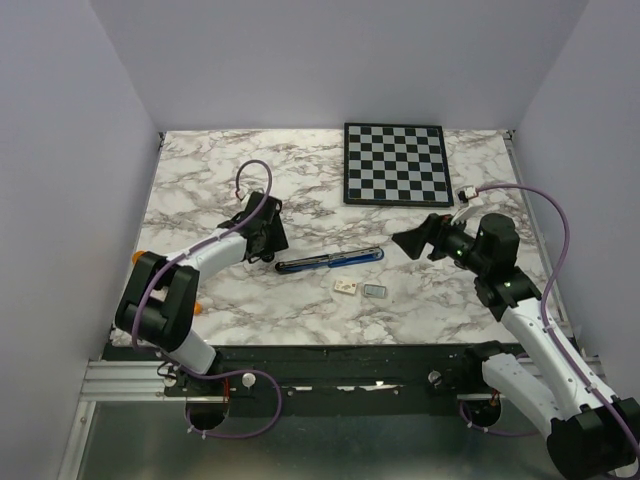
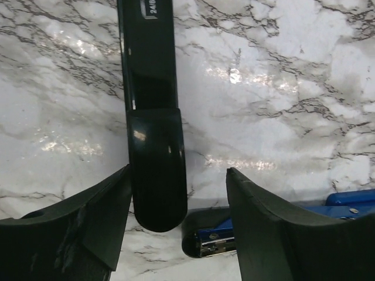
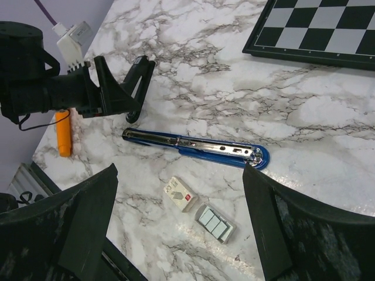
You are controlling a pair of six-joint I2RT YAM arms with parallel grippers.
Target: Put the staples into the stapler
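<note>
The staples, a small silvery-grey block, lie flat on the marble counter near its front edge, just beside a small white box and untouched by either arm. Just beyond them the blue stapler lies opened out lengthwise, its metal channel facing up. At the stapler's left end the left gripper is low over the counter with its fingers parted; a black bar with a rounded end lies between them, close against the left finger. The right gripper hangs spread wide and holds nothing, to the right of the stapler. A chessboard lies at the far side.
</note>
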